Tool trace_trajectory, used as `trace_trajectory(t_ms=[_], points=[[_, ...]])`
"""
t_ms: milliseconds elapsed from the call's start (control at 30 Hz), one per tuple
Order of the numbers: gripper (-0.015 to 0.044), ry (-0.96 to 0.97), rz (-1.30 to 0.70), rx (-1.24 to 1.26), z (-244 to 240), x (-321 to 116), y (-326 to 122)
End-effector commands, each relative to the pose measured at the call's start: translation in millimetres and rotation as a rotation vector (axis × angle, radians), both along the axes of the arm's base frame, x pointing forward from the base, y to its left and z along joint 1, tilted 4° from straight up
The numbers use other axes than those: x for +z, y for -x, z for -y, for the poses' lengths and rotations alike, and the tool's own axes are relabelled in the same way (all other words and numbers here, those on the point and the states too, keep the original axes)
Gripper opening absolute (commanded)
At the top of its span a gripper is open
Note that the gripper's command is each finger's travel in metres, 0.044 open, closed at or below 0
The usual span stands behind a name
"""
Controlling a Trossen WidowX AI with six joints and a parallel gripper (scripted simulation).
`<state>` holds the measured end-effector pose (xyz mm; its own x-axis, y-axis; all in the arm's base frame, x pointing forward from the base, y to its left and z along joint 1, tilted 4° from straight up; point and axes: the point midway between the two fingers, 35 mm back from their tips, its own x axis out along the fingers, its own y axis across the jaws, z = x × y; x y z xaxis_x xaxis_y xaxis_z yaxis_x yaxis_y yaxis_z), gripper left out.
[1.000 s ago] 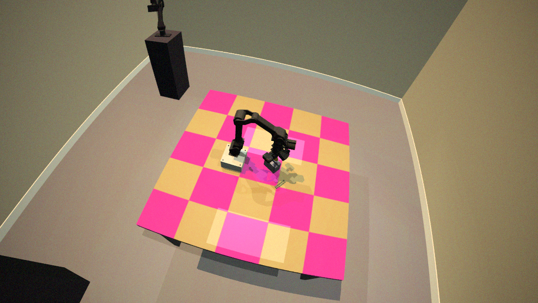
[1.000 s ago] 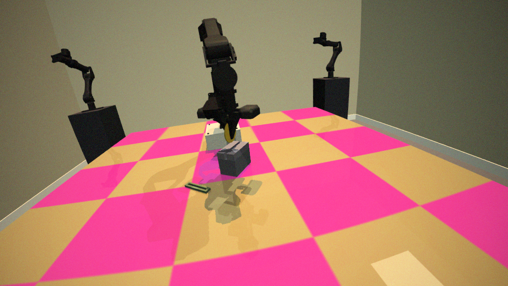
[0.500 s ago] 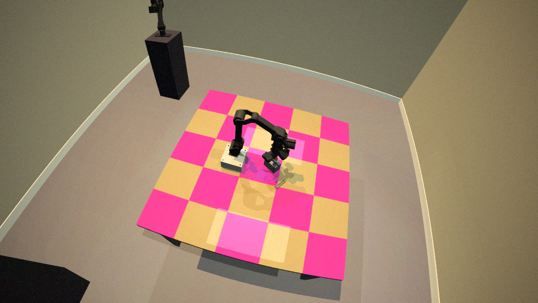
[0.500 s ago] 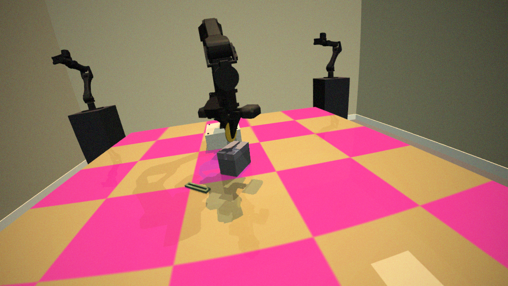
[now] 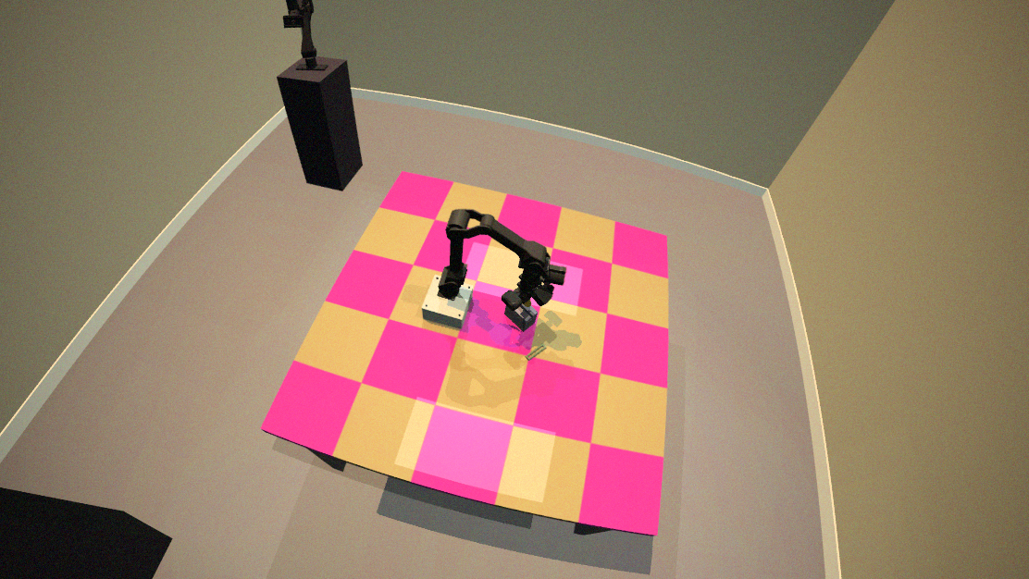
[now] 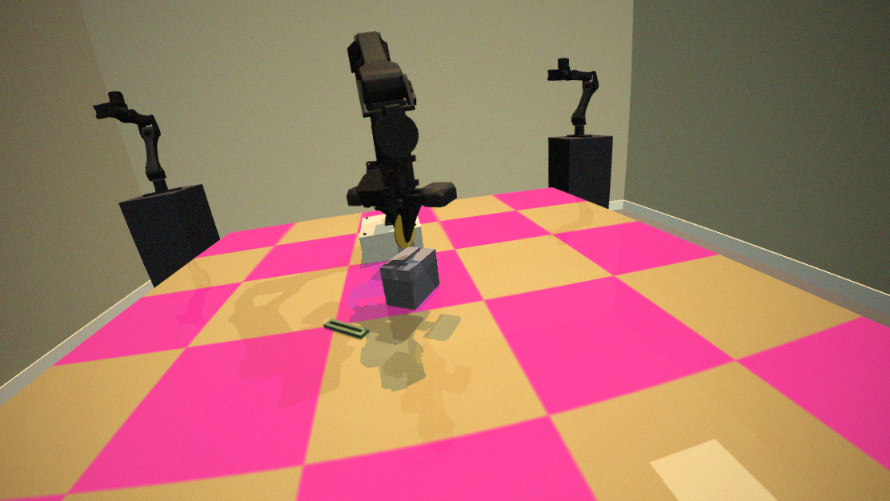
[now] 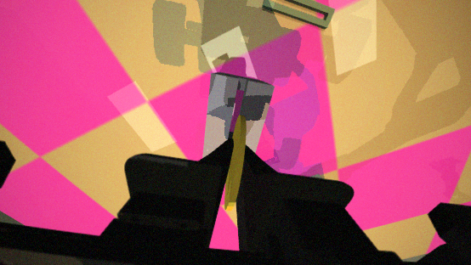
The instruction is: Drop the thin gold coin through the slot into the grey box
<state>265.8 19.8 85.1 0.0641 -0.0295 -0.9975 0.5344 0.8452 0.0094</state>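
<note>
My gripper [image 6: 406, 236] [image 7: 234, 143] is shut on the gold coin [image 6: 400, 231] [image 7: 235, 183], which stands on edge between the fingertips. The grey box [image 5: 522, 319] [image 6: 410, 287] [image 7: 215, 132] stands below the fingers, with a narrow slot [image 7: 239, 99] in its lid. In the wrist view the coin's far edge overlaps the near part of the slot and is turned slightly from its line. In the exterior view the coin shows above the lid. The exact gap to the lid is hard to tell. The dark-green holder [image 5: 532, 354] [image 6: 336, 324] [image 7: 293, 12] is empty.
The arm's pale base block [image 5: 440, 311] [image 6: 378, 249] stands behind the box on the checkered table [image 5: 633, 345] [image 6: 623, 348]. Two other arms stand on dark pedestals [image 6: 168, 230] [image 6: 579, 167] beyond the table. Shadows and bright patches lie across the table top.
</note>
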Motion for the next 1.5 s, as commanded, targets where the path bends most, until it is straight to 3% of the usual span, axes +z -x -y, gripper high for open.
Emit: trace_trajectory(t_ms=[0,1167,1367,1467], points=[[0.0,0.0,0.0,0.001,0,-1,0],[0.0,0.0,0.0,0.003,1,-20,-2],[0.0157,0.0,0.001,0.0,1,-17,-2],[0.0161,0.0,0.001,0.0,1,-17,-2]])
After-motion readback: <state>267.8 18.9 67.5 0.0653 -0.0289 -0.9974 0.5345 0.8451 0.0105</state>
